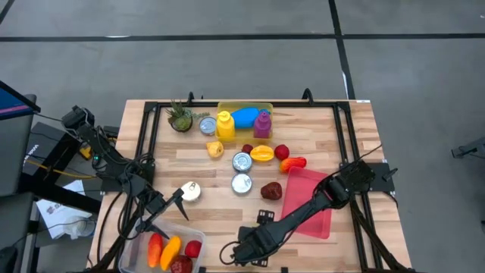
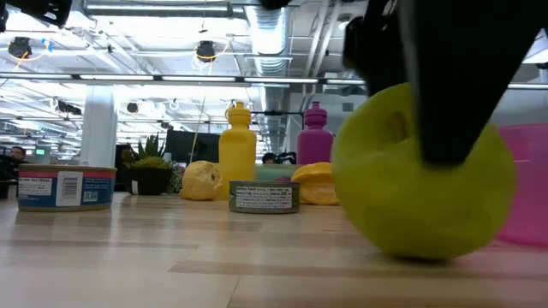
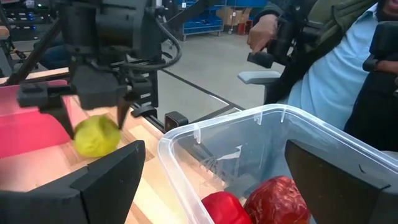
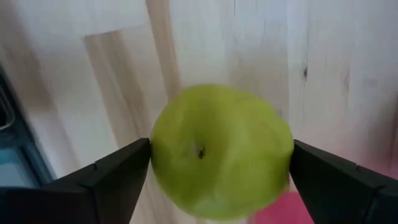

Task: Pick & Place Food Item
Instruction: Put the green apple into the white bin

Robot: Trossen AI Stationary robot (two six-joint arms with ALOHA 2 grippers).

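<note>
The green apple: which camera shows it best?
The right wrist view: the apple fills the picture, stem dimple showing, between the right gripper's open fingers. The low view shows it large on the table but partly behind a dark finger. The left wrist view shows it small and distant. In the high view the arm hides it.

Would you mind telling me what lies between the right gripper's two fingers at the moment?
A green apple sits between the right gripper's fingers, resting on the table. The right wrist view shows it; the left wrist view shows the same.
</note>
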